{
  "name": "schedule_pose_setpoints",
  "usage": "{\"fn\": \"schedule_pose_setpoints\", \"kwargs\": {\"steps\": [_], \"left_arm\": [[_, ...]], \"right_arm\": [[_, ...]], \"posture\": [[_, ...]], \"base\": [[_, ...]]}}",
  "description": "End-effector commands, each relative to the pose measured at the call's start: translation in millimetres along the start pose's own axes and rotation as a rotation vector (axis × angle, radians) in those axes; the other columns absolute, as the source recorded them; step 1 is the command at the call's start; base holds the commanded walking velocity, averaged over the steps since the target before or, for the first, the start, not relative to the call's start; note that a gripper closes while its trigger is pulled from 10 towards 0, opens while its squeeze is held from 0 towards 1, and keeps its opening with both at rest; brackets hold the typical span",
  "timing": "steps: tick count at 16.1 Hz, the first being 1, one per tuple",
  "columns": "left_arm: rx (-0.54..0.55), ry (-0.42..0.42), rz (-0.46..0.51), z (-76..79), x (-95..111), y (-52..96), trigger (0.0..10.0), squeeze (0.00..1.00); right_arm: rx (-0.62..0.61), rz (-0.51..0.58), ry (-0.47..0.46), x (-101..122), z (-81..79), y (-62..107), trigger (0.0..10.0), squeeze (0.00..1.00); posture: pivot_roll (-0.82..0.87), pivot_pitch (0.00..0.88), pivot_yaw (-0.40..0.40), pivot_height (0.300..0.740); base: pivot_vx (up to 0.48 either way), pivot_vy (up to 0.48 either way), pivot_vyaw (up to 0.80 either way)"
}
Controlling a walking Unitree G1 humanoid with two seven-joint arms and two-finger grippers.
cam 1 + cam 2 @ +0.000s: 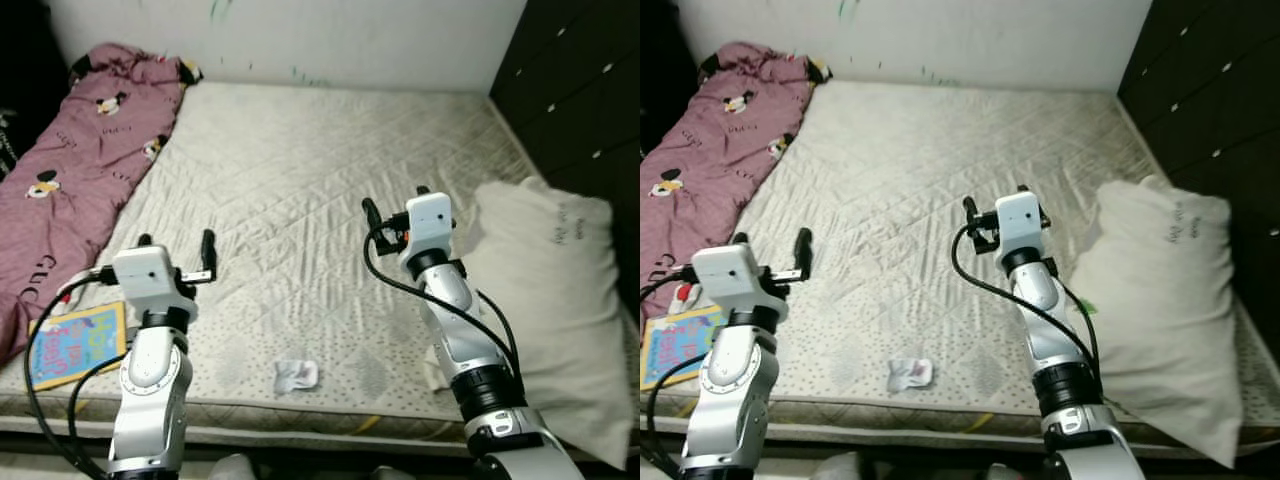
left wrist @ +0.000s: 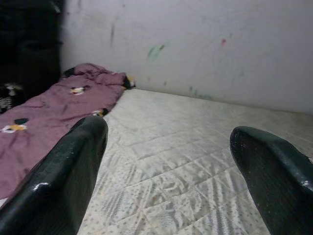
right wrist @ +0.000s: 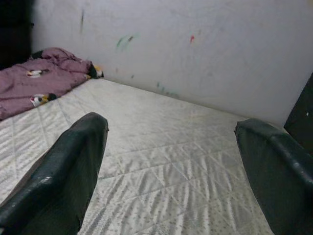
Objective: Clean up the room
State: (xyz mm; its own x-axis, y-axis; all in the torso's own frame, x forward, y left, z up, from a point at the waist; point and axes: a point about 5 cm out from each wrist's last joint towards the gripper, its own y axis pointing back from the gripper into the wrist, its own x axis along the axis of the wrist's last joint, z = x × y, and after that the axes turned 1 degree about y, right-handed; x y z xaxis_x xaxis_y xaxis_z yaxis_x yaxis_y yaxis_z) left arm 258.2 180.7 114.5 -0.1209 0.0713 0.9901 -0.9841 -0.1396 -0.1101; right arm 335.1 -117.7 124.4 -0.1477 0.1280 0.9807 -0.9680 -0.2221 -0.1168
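Bare quilted mattress (image 1: pixel 300 190) fills the centre of the head views, with a white wall (image 1: pixel 300 35) across the top carrying faint coloured marks. No container is present; all items lie loose on the bed. A pink cartoon-print blanket (image 1: pixel 75 160) runs down the left edge, its lower end cut off by the frame. A colourful children's book (image 1: pixel 75 342) lies at lower left, partly hidden behind the left arm. A small crumpled white wrapper (image 1: pixel 296 375) sits at lower centre near the mattress edge; what it is cannot be made out. A white pillow (image 1: pixel 545 300) occupies the right side, overhanging the mattress, beside a dark studded headboard (image 1: pixel 575 90) at upper right. Left gripper (image 1: pixel 177 254), lower left, and right gripper (image 1: pixel 395 208), right of centre, both hover above the mattress with jaws wide and holding nothing; wrist views show black fingers (image 2: pixel 58 181) spread apart
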Motion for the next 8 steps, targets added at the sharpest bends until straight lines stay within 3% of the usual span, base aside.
{"fn": "schedule_pose_setpoints", "kwargs": {"steps": [1, 8], "left_arm": [[0.015, -0.017, -0.01, -3.1, -0.2, -0.4, 10.0, 0.0], [0.037, -0.004, -0.009, -4.6, 0.5, -2.7, 10.0, 0.0]], "right_arm": [[0.005, 0.012, -0.005, 2.4, -3.3, -1.9, 10.0, 0.0], [0.01, 0.026, 0.0, 5.9, -5.1, -6.0, 10.0, 0.0]], "posture": [[0.07, 0.022, -0.024, 0.74], [0.07, 0.029, -0.021, 0.74]], "base": [[0.0, 0.0, 0.0], [0.0, 0.0, 0.0]]}}
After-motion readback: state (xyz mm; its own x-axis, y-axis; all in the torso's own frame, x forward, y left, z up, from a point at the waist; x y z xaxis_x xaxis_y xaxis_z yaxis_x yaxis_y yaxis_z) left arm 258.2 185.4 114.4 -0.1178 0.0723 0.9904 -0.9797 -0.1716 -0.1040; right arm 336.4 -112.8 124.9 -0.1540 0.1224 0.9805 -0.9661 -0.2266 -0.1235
